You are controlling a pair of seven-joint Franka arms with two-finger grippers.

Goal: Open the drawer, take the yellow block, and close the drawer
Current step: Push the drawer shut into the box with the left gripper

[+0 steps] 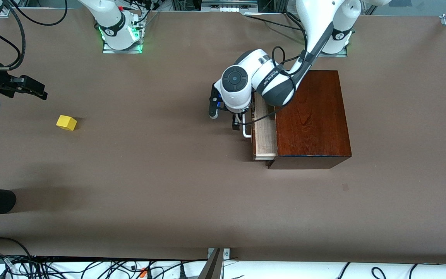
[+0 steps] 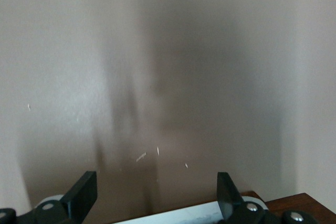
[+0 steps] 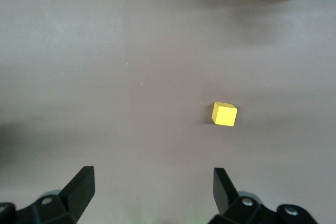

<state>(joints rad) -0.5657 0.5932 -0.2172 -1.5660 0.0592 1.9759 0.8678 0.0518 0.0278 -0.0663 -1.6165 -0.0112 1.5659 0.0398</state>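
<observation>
The drawer [image 1: 265, 130] stood partly pulled out of the box [image 1: 311, 118], its pale inside showing as a strip beside the dark red-brown top; the box sat toward the left arm's end of the table [image 1: 192, 186], nearer the edge where the bases stood. The white handle [image 1: 246, 131] showed at the drawer's front. The left gripper [image 1: 237, 123] was at that handle, and in the front view its fingers were visible beside the wrist. The left wrist view showed the two fingertips [image 2: 84, 192] spread wide with bare table between them, a pale strip and a corner of dark wood at the frame's edge.

The block [image 1: 67, 123] lay on the open table, out of the drawer, near the right arm's end and well apart from the box. The right gripper [image 1: 33, 89] hung over the table near that end edge, high above the block. The right wrist view showed its fingers [image 3: 79, 190] wide, holding nothing, the block [image 3: 224, 114] apart from them.

Lettering on the left arm's wrist band was too small to read
</observation>
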